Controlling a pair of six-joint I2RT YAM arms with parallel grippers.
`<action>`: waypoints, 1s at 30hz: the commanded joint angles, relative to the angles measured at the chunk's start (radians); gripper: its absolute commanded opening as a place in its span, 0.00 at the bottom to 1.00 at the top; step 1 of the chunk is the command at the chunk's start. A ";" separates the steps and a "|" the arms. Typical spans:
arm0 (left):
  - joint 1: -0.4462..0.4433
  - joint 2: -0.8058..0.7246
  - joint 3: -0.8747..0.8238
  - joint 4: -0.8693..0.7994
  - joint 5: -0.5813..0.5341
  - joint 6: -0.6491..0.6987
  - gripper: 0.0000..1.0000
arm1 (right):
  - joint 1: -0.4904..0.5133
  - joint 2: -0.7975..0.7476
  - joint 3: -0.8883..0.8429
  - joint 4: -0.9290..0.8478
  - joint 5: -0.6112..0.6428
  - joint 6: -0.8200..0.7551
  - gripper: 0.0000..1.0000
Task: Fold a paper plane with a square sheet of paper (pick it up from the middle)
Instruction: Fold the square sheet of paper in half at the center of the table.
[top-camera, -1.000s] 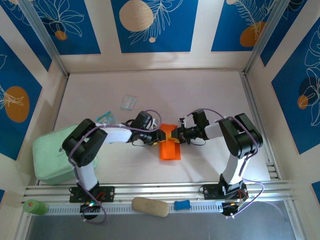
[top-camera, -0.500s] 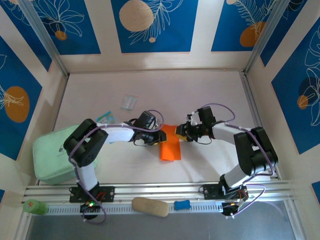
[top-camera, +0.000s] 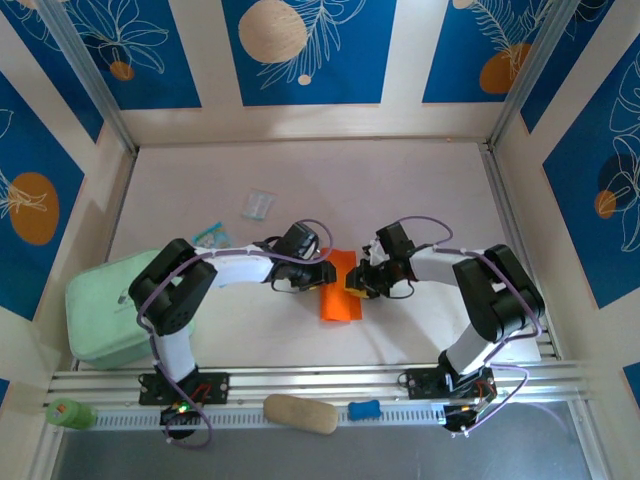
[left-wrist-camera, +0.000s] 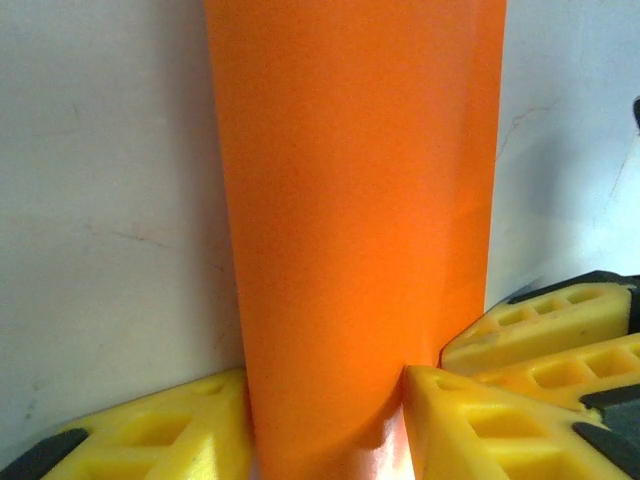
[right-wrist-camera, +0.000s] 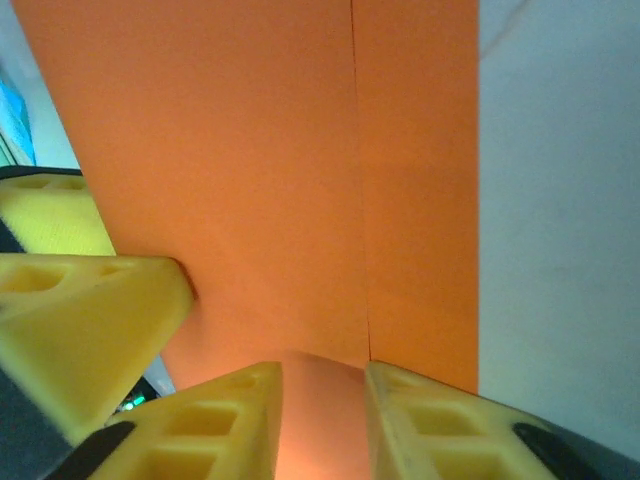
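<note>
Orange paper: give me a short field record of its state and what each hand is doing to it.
paper: folded orange sheet, a strip flat on the table
crease: one straight fold line along it
left hand: fingers on either side of the paper, touching it; grip unclear
right hand: jaws narrowly apart, paper bulging between them; grip unclear
</note>
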 joint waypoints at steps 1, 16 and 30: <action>-0.012 0.012 0.016 -0.089 -0.075 0.006 0.43 | 0.011 0.000 0.011 0.024 -0.008 0.016 0.21; -0.031 -0.039 0.015 -0.070 -0.097 0.030 0.51 | 0.003 0.087 -0.001 0.006 0.035 0.035 0.10; 0.059 -0.119 -0.140 0.088 0.045 -0.005 0.58 | 0.010 0.150 -0.064 0.268 -0.105 0.188 0.09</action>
